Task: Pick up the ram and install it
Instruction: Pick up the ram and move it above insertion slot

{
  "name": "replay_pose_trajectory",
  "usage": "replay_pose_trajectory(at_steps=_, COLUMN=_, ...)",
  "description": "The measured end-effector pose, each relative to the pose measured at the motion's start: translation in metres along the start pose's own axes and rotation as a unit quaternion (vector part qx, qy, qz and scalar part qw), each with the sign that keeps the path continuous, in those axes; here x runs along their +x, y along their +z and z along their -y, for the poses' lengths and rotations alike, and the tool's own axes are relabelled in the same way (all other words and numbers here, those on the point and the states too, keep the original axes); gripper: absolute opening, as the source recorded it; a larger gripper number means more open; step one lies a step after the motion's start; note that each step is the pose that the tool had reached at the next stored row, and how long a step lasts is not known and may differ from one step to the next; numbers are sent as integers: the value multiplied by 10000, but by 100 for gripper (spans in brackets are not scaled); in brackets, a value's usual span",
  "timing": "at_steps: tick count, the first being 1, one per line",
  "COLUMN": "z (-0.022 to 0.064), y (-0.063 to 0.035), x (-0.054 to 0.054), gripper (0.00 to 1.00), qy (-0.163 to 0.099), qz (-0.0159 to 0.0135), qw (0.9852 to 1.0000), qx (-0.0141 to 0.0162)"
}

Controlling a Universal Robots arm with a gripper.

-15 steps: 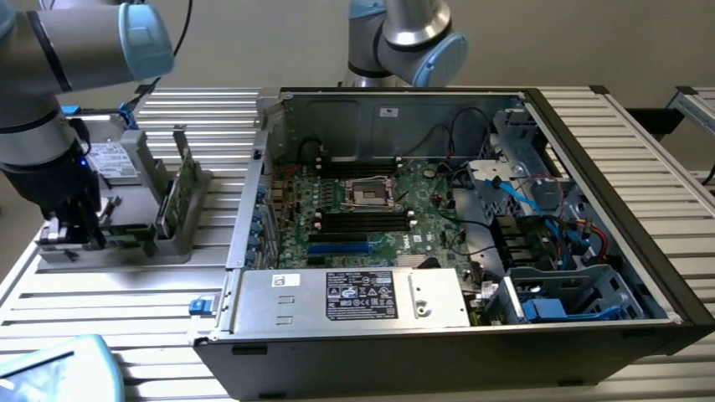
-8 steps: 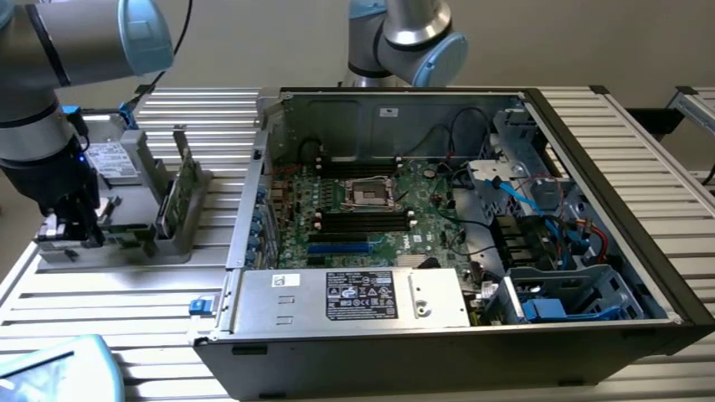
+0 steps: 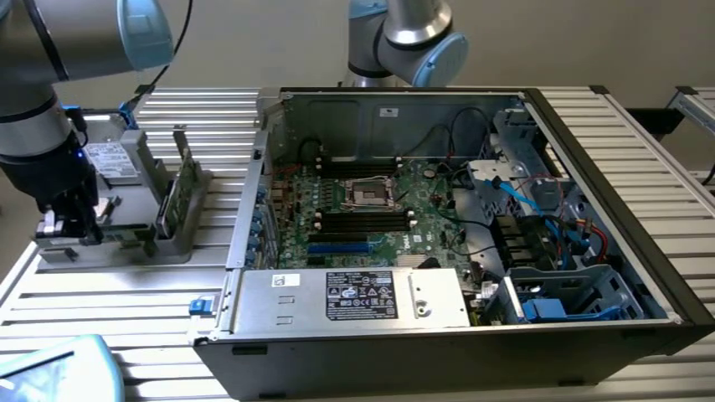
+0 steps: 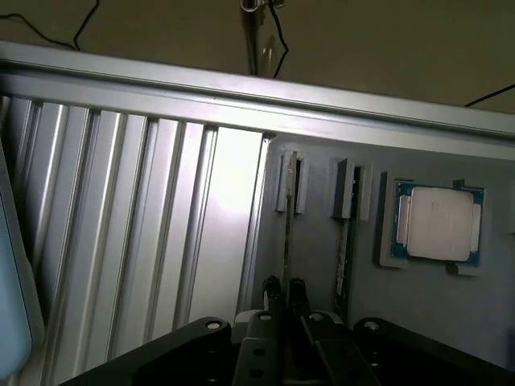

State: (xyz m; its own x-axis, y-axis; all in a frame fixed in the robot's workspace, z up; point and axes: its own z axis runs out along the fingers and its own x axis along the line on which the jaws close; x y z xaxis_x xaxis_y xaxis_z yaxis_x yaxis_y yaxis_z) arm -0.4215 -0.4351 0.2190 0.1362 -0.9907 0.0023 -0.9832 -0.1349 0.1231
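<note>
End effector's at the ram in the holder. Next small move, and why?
Probably a short straight lift along the slot. The end effector looks shut on the ram, which stands edge-on in its gray holder slot, with a second stick close beside it. Tilting or sliding sideways would likely bind it or bump the neighbor.

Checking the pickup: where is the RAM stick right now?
The ram stands on edge in the gray holder at the exterior view's left, clamped in the claw, with a second stick and the silver processor beside it.
</note>
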Motion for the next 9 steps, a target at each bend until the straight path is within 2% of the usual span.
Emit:
replay_pose_trajectory(at_steps=6, z=-7, y=-126, x=2, gripper=14, qy=0, qz=2, qw=10000, qx=-11)
replay_pose_trajectory(at_steps=9, z=19, y=-216, x=6, gripper=14, qy=-1, qz=6, qw=10000, qx=-38)
